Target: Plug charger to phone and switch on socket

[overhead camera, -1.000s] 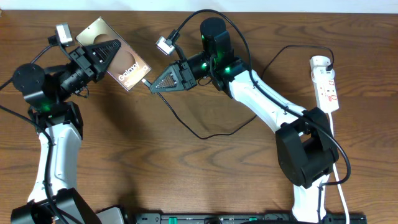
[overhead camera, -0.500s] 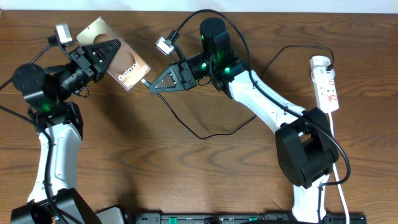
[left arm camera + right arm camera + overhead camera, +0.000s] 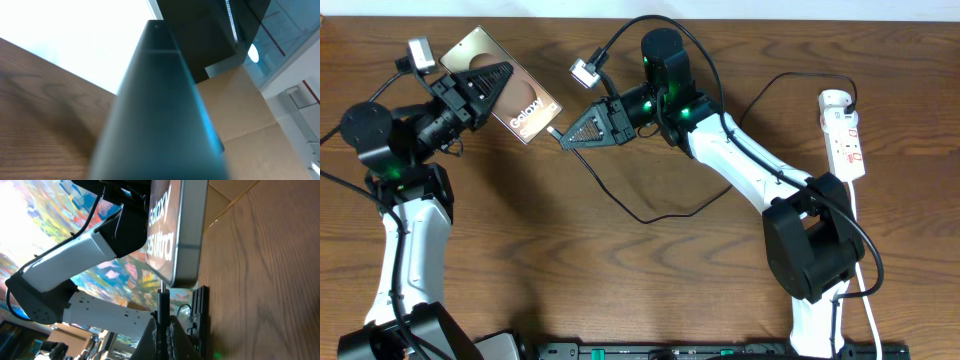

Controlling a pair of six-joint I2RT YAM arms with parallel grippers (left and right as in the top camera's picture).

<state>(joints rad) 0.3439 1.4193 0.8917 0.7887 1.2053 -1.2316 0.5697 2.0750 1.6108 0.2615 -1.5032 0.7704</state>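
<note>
The left gripper (image 3: pixel 500 76) is pinching the phone (image 3: pixel 532 112). Its fingers are pressed on the two flat faces, and it holds the phone tilted above the wooden table (image 3: pixel 570 280). The bronze face with the white lettering looks upward. The short lower edge of the phone points away from this gripper, toward the other arm. In the left wrist view the phone is only a dark blurred slab running out from the camera, and the fingers cannot be made out there.

The right gripper (image 3: pixel 565 140) is pressed together on the charger (image 3: pixel 640 218), close to its connector end. In the right wrist view the small connector tip (image 3: pixel 162 296) stands straight out ahead of the fingertips and stops just short of the bottom edge of the phone. It is not yet inside the port. Behind this gripper the charger goes down to the table, makes a curve under the arm and runs on to the socket (image 3: pixel 844 140). The socket lies well apart from both grippers, at the far right, beyond the base of the right arm.
</note>
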